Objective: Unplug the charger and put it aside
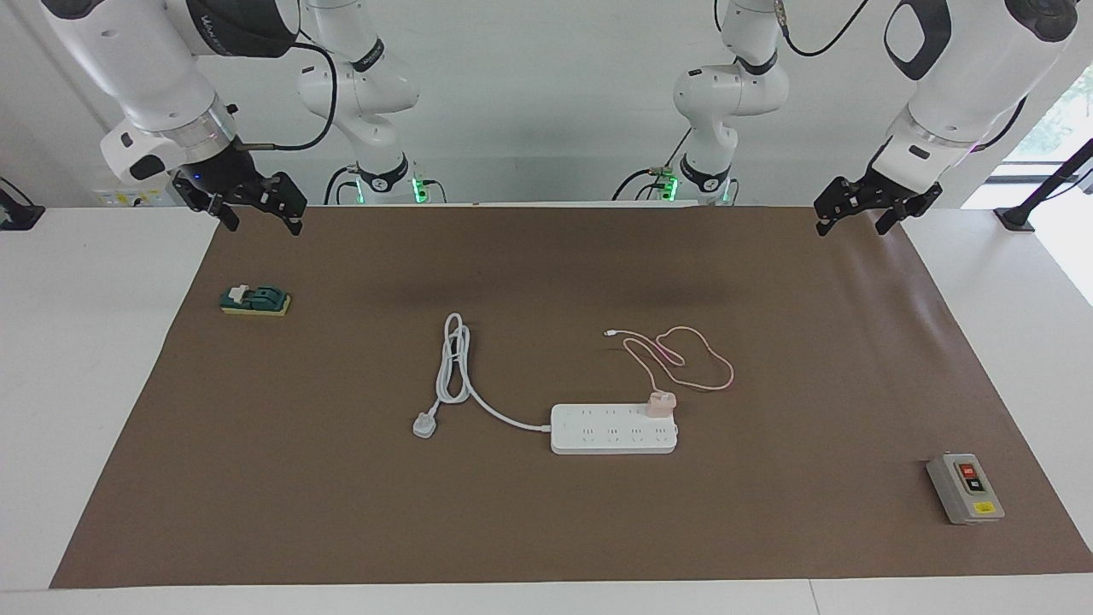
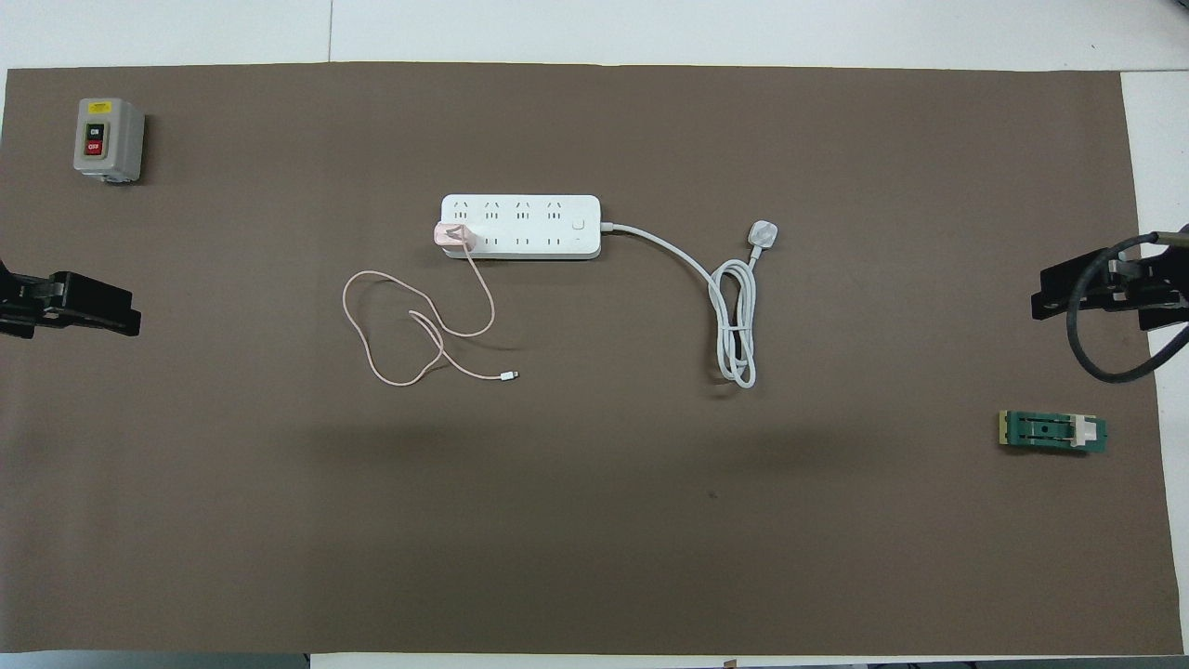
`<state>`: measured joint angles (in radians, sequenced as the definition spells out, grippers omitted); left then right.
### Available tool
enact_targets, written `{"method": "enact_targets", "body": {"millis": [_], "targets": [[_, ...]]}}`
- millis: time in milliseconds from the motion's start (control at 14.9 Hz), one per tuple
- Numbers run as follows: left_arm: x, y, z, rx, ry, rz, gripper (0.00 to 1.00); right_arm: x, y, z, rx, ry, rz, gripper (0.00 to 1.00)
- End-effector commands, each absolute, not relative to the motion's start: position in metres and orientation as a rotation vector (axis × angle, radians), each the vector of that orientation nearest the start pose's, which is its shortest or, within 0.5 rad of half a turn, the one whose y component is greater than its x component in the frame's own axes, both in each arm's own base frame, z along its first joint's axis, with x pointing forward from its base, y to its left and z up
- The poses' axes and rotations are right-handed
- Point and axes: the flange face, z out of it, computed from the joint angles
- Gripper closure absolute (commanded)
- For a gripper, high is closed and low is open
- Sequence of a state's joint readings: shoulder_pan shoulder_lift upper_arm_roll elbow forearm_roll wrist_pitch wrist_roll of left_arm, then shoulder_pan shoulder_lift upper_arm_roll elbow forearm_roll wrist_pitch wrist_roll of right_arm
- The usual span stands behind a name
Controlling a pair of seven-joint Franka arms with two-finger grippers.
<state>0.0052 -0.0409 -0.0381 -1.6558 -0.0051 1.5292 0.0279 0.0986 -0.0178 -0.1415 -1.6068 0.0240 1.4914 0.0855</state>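
The charger (image 1: 660, 403) (image 2: 454, 236) is a small pale pink cube. It sits plugged into the white power strip (image 1: 610, 431) (image 2: 520, 226), in the end socket toward the left arm's end of the table. Its thin pink cable (image 1: 683, 359) (image 2: 399, 325) lies in loose loops on the brown mat, nearer to the robots than the strip. The cable ends in a white connector (image 1: 609, 333) (image 2: 509, 375). My left gripper (image 1: 851, 226) (image 2: 121, 316) hangs open over the mat's edge at its own end, well apart from the charger. My right gripper (image 1: 265, 224) (image 2: 1054, 293) waits open over the mat's edge at the right arm's end.
The strip's thick white cord (image 1: 452, 367) (image 2: 734, 316) is coiled toward the right arm's end and ends in a white plug (image 1: 424, 424) (image 2: 763, 233). A grey switch box (image 1: 965, 489) (image 2: 109, 139) stands at the left arm's end, farther from the robots. A green block (image 1: 254, 300) (image 2: 1052, 432) lies at the right arm's end.
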Motion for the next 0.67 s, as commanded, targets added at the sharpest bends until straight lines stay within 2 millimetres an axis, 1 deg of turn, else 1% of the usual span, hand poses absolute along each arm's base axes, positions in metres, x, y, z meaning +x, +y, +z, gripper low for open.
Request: {"method": "enact_targets", "body": {"millis": [0, 401, 535, 602], "targets": [[0.529, -0.020, 0.608, -3.126, 0.105, 0.130, 0.00, 0.534, -0.024, 0.611, -3.118, 0.171, 0.173, 0.00], [0.532, -0.018, 0.611, -3.126, 0.096, 0.141, 0.00, 0.534, -0.024, 0.611, -3.118, 0.171, 0.173, 0.00], [0.540, -0.016, 0.617, -3.127, 0.060, 0.149, 0.00, 0.534, -0.024, 0.611, -3.118, 0.171, 0.173, 0.00], [0.546, -0.020, 0.618, -3.133, 0.024, 0.139, 0.00, 0.534, -0.024, 0.611, -3.118, 0.171, 0.173, 0.00]]}}
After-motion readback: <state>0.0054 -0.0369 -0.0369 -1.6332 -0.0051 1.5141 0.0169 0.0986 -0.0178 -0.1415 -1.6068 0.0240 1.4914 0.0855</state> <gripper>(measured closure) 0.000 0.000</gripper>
